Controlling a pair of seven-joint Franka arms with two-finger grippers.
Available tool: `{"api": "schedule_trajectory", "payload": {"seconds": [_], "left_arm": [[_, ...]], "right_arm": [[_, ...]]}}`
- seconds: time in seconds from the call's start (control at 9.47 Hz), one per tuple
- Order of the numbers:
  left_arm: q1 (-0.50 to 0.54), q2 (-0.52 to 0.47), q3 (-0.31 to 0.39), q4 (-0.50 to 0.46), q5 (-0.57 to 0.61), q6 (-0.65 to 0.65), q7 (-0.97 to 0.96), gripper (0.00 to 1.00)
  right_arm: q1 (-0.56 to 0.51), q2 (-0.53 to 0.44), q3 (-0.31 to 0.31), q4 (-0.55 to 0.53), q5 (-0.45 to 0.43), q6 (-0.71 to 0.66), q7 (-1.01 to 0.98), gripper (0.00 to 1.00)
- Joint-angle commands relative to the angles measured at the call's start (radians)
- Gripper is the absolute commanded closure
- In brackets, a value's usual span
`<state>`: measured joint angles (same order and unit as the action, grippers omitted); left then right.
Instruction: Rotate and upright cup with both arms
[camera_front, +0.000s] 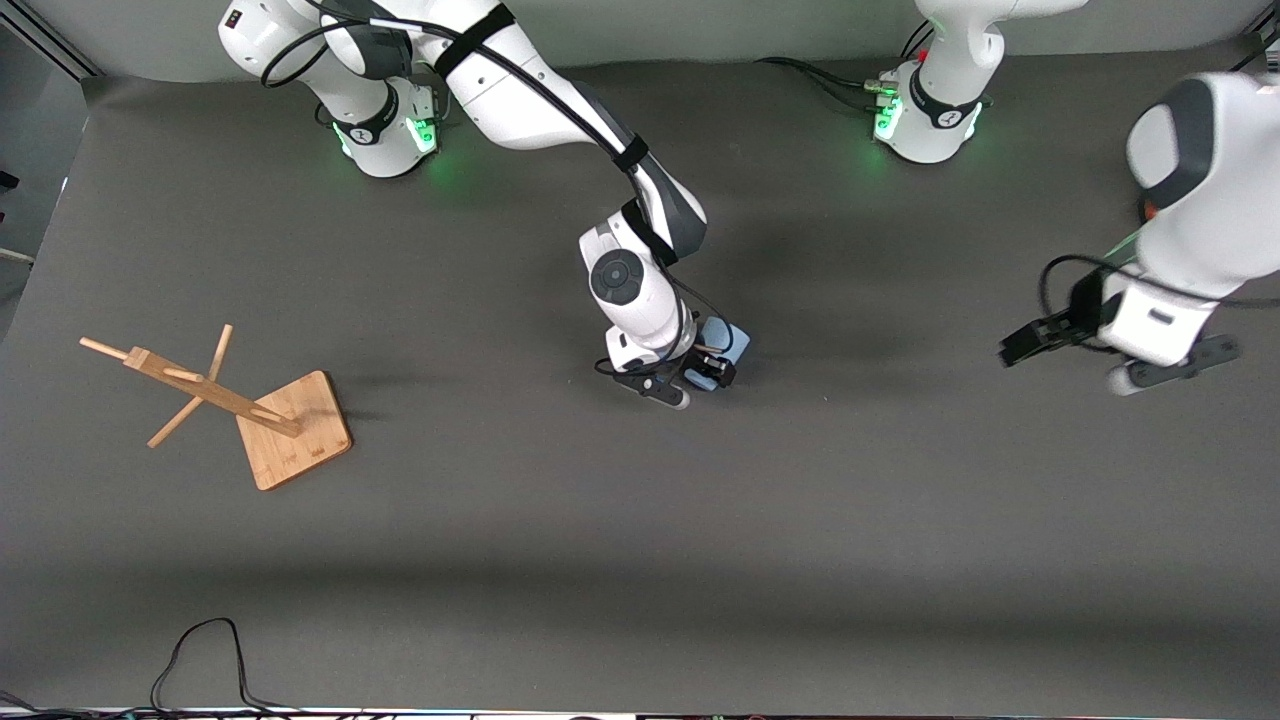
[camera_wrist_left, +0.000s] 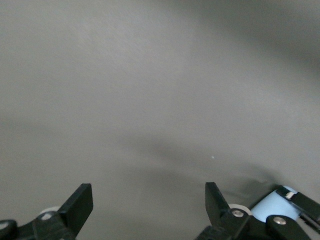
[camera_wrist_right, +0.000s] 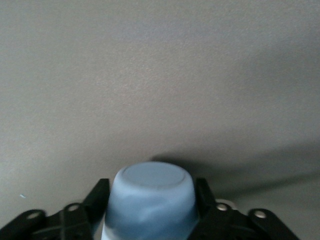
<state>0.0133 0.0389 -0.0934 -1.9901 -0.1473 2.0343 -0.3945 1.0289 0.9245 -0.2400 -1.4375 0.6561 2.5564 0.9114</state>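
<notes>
Frame centre: right gripper (camera_front: 712, 368) opening around cup (camera_front: 722, 345) low over counter (camera_front: 640, 520); left gripper (camera_front: 1022, 343) released, waiting mid-right.

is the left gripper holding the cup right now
No, the left gripper is open with only bare table between its fingers; the cup sits between the right gripper fingers instead.

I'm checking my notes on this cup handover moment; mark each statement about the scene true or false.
1. The right gripper is opening around the cup. True.
2. The left gripper holds the cup. False: it is open and empty, toward the left arm's end of the table.
3. A wooden stand sits toward the right arm's end. True.
4. The cup rests on the wooden stand. False: it is at mid-table between the right gripper's fingers.
</notes>
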Motion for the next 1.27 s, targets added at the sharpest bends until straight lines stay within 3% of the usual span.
{"api": "schedule_trajectory", "payload": {"seconds": [0.0,0.21,0.42,0.63,0.85,0.95,1.16], "left_arm": [[-0.032,0.030,0.009,0.001,-0.089,0.033,-0.105,0.00],[-0.134,0.093,0.009,-0.001,-0.095,0.155,-0.395,0.00],[-0.237,0.114,0.009,-0.048,-0.112,0.269,-0.693,0.00],[-0.350,0.156,0.011,-0.075,-0.103,0.331,-0.898,0.00],[-0.459,0.194,0.012,-0.139,-0.083,0.462,-0.995,0.00],[-0.511,0.194,0.012,-0.220,-0.083,0.583,-1.024,0.00],[-0.599,0.214,0.012,-0.338,-0.083,0.827,-1.093,0.00]], "right_arm": [[-0.013,-0.004,-0.015,0.034,0.008,-0.018,0.001,0.00],[-0.048,-0.060,-0.033,0.035,0.005,-0.104,-0.006,0.00],[-0.085,-0.183,-0.097,0.026,0.004,-0.319,-0.136,0.00],[-0.085,-0.287,-0.252,0.025,0.004,-0.517,-0.320,0.00],[-0.076,-0.376,-0.449,0.023,-0.012,-0.709,-0.541,0.00],[-0.072,-0.413,-0.522,0.023,-0.082,-0.763,-0.618,0.00],[-0.081,-0.492,-0.591,0.011,-0.232,-0.868,-0.738,0.00]]}}
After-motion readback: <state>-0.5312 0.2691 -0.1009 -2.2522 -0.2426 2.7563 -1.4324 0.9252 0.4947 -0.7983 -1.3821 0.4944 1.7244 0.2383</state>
